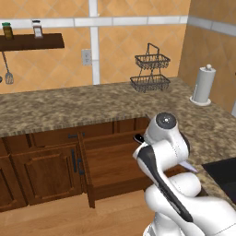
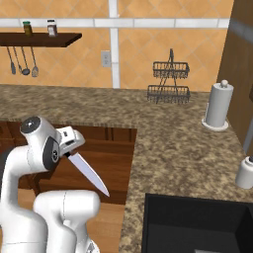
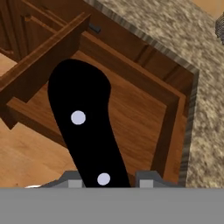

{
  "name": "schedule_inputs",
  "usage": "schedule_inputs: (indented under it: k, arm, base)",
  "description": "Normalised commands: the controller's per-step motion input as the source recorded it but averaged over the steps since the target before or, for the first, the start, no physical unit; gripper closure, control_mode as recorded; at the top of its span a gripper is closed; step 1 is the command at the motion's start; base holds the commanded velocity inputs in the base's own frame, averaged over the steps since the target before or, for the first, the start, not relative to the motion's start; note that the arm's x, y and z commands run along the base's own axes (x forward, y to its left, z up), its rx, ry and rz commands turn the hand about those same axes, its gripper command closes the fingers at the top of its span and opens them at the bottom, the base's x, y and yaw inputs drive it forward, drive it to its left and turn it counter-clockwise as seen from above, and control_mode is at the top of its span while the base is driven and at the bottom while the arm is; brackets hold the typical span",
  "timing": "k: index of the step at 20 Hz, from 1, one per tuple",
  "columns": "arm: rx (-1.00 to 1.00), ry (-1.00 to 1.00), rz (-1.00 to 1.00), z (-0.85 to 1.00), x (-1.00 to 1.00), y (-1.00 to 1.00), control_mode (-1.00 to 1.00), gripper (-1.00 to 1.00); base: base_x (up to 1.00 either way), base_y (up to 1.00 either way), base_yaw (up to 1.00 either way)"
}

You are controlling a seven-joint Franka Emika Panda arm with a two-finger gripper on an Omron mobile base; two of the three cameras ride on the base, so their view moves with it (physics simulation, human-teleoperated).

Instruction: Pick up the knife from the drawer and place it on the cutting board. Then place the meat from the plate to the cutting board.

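The jaws are closed on the knife (image 2: 88,174), gripping it by its black handle (image 3: 87,127). In the hand view the handle rises from between the two finger tips, with two pale rivets on it, and the gripper (image 3: 108,178) pinches it near the lower rivet. In the right base view the silver blade points down and to the right from the hand, its tip hanging in the air in front of the open drawer (image 2: 106,163), touching nothing. In the left base view a little of the blade (image 1: 186,166) shows past the arm's right side, and the black handle end (image 1: 138,137) peeks out at the arm's upper left.

The drawer (image 1: 113,166) stands pulled out from under the worktop (image 1: 69,108), its wooden floor bare where it shows. The hand view looks down into it, with the drawer front at the left and the speckled stone edge of the worktop (image 3: 205,113) at the right. The knife is held above the drawer, clear of its floor and walls.

On the worktop a two-tier wire basket (image 1: 150,69) stands by the tiled wall, and a paper towel roll (image 1: 203,85) stands upright near the corner. A dark wall shelf (image 1: 30,41) carries two small jars, and utensils hang beneath it. A black sink (image 2: 197,222) is set into the worktop at the lower right of the right base view, with a small white jar (image 2: 245,172) just beyond it.
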Motion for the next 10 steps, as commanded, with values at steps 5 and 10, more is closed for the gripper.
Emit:
schedule_inputs:
  k: [5,10]
  arm:
    - [0.0,0.0,0.0,0.0,0.0,0.0,-1.0,1.0]
    - [0.0,0.0,0.01,0.0,-0.04,0.0,1.0,1.0]
  base:
    - [0.0,0.0,0.0]
    - [-0.18,0.0,0.05]
